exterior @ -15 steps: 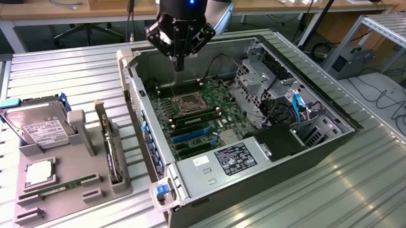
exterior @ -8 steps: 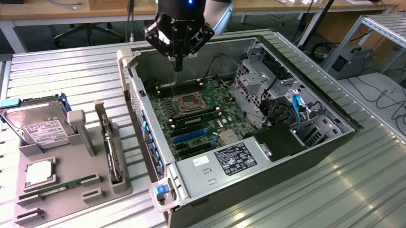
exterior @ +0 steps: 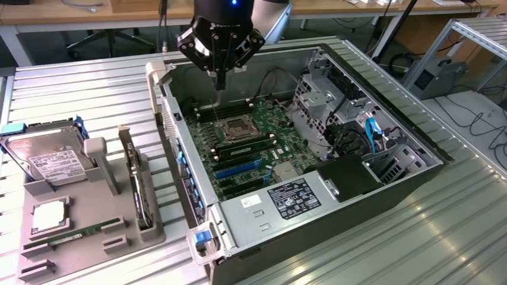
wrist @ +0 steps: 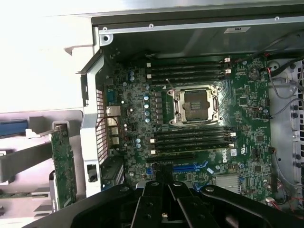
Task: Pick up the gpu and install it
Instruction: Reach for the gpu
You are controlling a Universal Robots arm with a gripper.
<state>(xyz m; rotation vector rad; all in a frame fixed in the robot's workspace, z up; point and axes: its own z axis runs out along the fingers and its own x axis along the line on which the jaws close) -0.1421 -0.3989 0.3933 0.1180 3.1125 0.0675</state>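
The gripper, fingers together and empty, hovered over the open computer case, while the gpu stood on edge in a grey holder toward the exterior view's left, its long axis parallel to the case wall.

A silver metal worktop with parallel raised ribs across its surface. Two things sit directly on it. An open desktop computer case lies on its side across the middle, open face up, reaching toward the exterior view's right. Just beside it, toward the exterior view's left, rests a flat grey parts holder with slots and upright posts. Whether the two touch cannot be told. Bare ribbed metal shows around both.
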